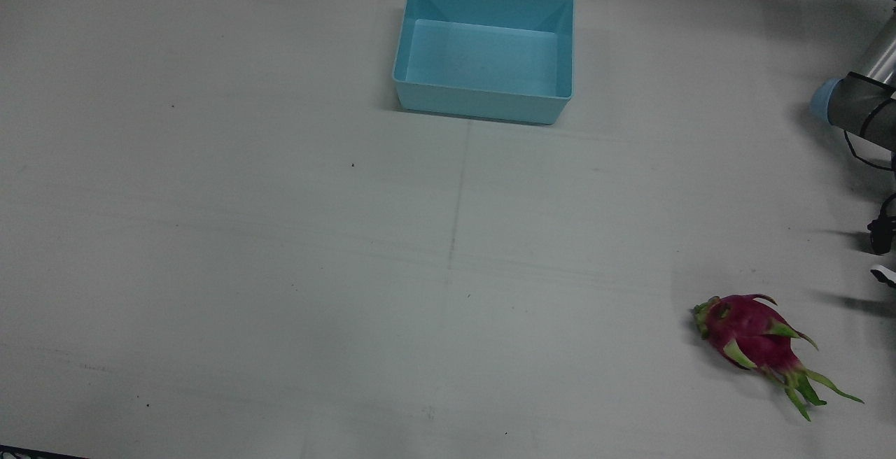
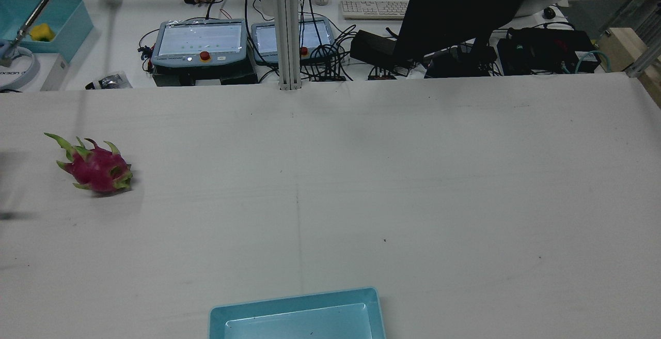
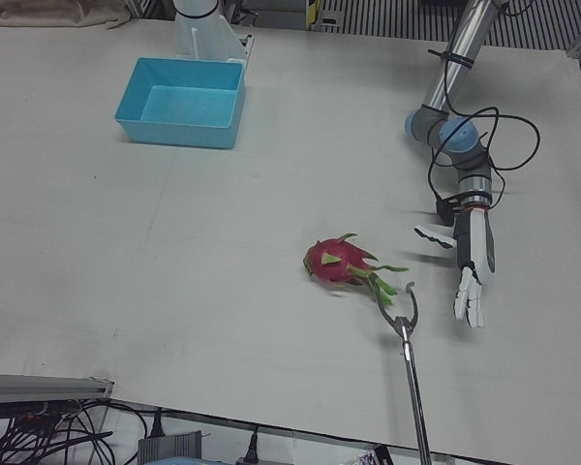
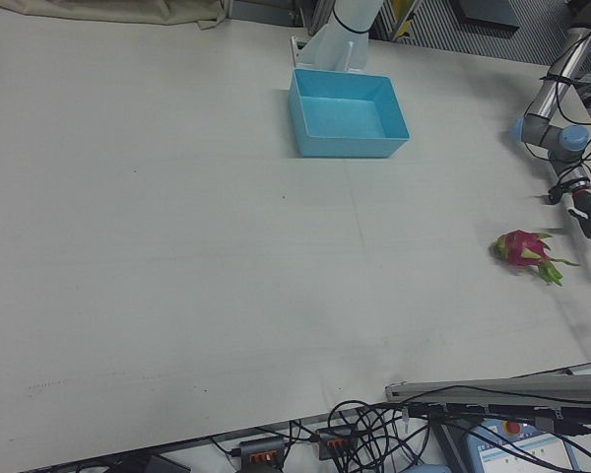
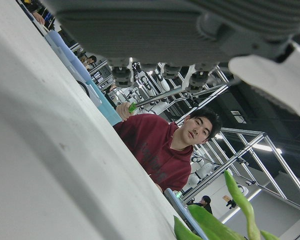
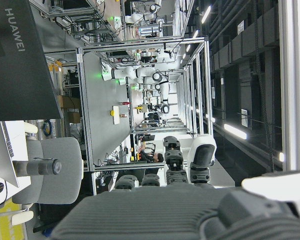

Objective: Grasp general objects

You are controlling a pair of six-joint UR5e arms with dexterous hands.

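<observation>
A pink dragon fruit [image 1: 749, 336] with green scales lies on its side on the white table, on the robot's left half; it also shows in the rear view [image 2: 95, 168], the left-front view [image 3: 341, 263] and the right-front view [image 4: 525, 250]. My left hand [image 3: 470, 266] is open, fingers straight and pointing sideways, down at the table top and apart from the fruit, on its outer side. Green fruit tips [image 5: 230, 215] show low in the left hand view. My right hand [image 6: 190, 200] shows only in its own view, fingers straight, holding nothing.
An empty light-blue bin [image 1: 484, 53] stands at the table's robot-side edge, mid-table. A metal reacher tool [image 3: 407, 334], held from the operators' side, has its claw by the fruit's leafy end. Monitors and cables lie beyond the far edge [image 2: 330, 44].
</observation>
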